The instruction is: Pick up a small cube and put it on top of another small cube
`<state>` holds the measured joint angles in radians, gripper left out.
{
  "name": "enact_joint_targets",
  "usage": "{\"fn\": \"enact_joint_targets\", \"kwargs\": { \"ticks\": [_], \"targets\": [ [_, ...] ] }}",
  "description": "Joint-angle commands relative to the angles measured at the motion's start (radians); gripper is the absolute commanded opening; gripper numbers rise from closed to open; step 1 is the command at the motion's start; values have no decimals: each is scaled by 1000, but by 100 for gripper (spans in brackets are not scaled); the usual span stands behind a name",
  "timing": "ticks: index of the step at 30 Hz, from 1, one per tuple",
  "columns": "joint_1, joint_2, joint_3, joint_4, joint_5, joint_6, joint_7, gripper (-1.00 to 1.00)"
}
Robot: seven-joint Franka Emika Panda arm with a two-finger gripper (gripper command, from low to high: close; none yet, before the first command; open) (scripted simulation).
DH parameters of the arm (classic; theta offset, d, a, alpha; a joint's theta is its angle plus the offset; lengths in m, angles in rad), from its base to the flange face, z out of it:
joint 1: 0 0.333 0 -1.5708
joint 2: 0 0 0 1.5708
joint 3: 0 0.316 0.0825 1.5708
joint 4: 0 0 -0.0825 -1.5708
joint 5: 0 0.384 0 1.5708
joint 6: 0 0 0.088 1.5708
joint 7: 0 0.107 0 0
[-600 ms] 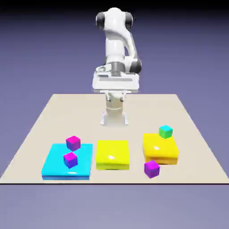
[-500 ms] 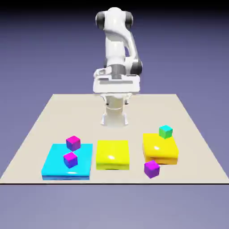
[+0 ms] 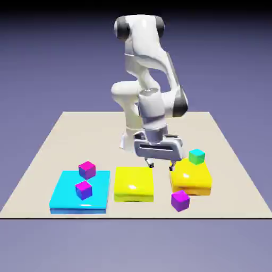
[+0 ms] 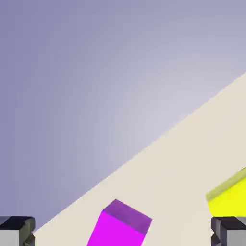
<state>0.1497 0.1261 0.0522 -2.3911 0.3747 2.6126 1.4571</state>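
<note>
Where bottom edge cuts, purple cube [image 4: 117,230] shows partly.

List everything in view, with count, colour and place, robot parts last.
Purple cube: one, violet-purple, on the table near its front edge
Green-and-teal cube: one, at the orange slab's far side
Magenta-topped cubes: two, magenta and purple, at the cyan slab
Cyan slab: one, exterior view's left
Yellow slab: one, middle
Orange slab: one, exterior view's right
Table: one, beige, beneath everything
Arm: one, white, far side
Gripper: one, open, above the table
</note>
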Motion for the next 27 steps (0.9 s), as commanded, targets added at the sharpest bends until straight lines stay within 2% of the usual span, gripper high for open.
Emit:
{"fn": "enact_joint_targets", "kwargs": {
  "ticks": [1,8,13,14,20,27],
  "targets": [
    [6,36,3,22,20,-22,37,0],
    [46,240,18,144,129,-146,247,0],
    [47,400,62,169,191,-7,193,0],
    [47,400,62,169,191,-7,193,-100],
    [40,222,39,138,122,-163,228,-100],
    [-36,-4,292,63,34,-372,5,-100]
  ]
}}
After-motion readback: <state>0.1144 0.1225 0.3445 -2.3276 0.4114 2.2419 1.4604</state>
